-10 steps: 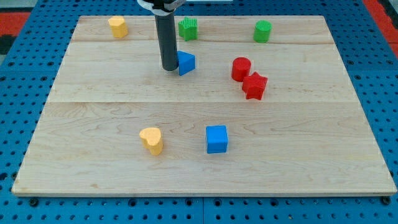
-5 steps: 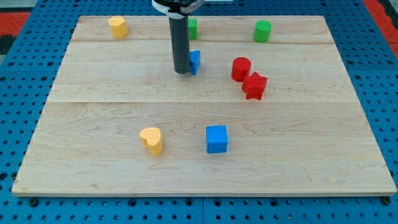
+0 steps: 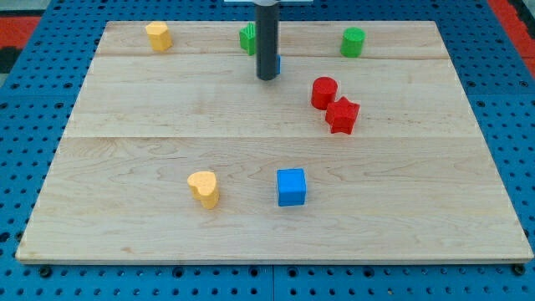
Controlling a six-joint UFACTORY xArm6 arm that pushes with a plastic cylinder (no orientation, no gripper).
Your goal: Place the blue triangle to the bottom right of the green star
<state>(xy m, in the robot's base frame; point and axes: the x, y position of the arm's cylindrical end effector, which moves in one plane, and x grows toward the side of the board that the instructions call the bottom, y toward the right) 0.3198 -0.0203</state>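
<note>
- The dark rod stands over the far half of the wooden desk (image 3: 125, 100), my tip (image 3: 267, 78) resting on the surface just at 5 o'clock of the green star (image 3: 247, 38).
- The rig carries no pincer, so none can be called released or clenched.
- The blue triangle (image 3: 278, 63) is almost wholly hidden behind the rod; only a blue sliver shows at the rod's 3 o'clock side, touching it, at 5 o'clock of the green star.
- The green star, itself partly covered by the rod, sits close to the desk's top edge.
- A green cylinder (image 3: 354, 41) stands near the same top edge, well apart at 3 o'clock from the rod.
- A red cylinder (image 3: 324, 92) and a red star (image 3: 342, 114) touch each other at 4 o'clock of my tip, with open board between them and the tip.
- A yellow block (image 3: 158, 35) sits near the top-left corner.
- A yellow heart (image 3: 204, 188) and a blue cube (image 3: 292, 186) lie in the near half, with bare wood on all sides and a clear margin to the bottom edge.
</note>
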